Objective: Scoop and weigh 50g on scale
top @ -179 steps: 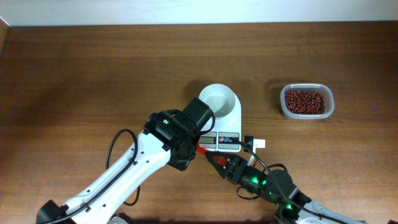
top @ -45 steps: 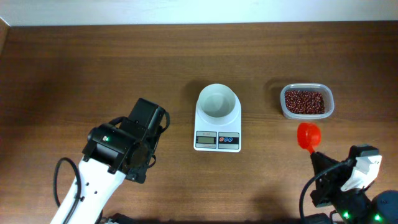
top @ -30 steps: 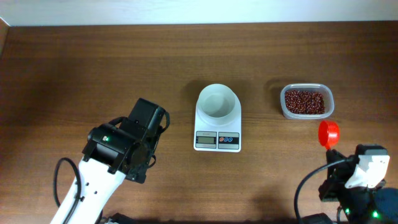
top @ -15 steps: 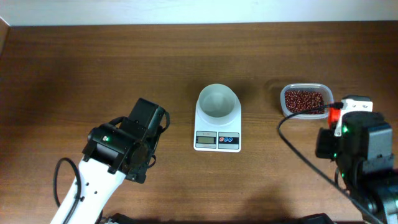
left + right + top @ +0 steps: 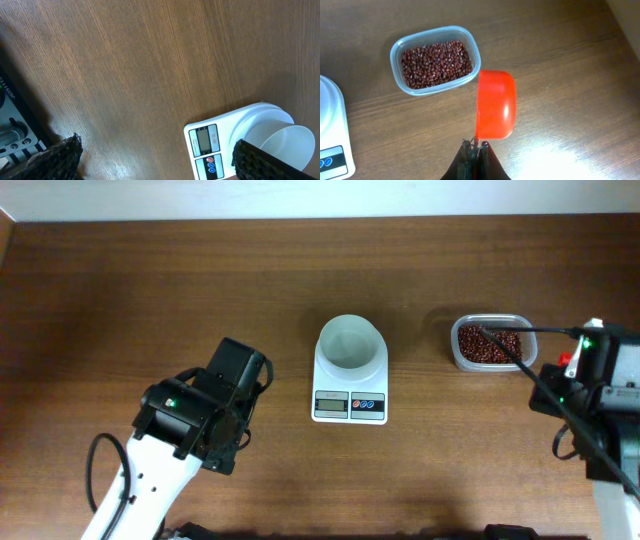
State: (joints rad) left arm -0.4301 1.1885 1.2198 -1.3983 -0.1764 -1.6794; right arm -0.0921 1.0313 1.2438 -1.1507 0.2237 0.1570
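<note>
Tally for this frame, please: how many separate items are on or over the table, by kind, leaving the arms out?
Scale: 1
White bowl: 1
Clear tub of beans: 1
Red scoop: 1
Total: 4

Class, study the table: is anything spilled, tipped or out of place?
Nothing stands out. The beans all lie inside their clear tub, none scattered, and the empty bowl sits upright on the scale.

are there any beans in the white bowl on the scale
No, the bowl on the scale shows only bare white inside, and the beans lie in the clear tub.
</note>
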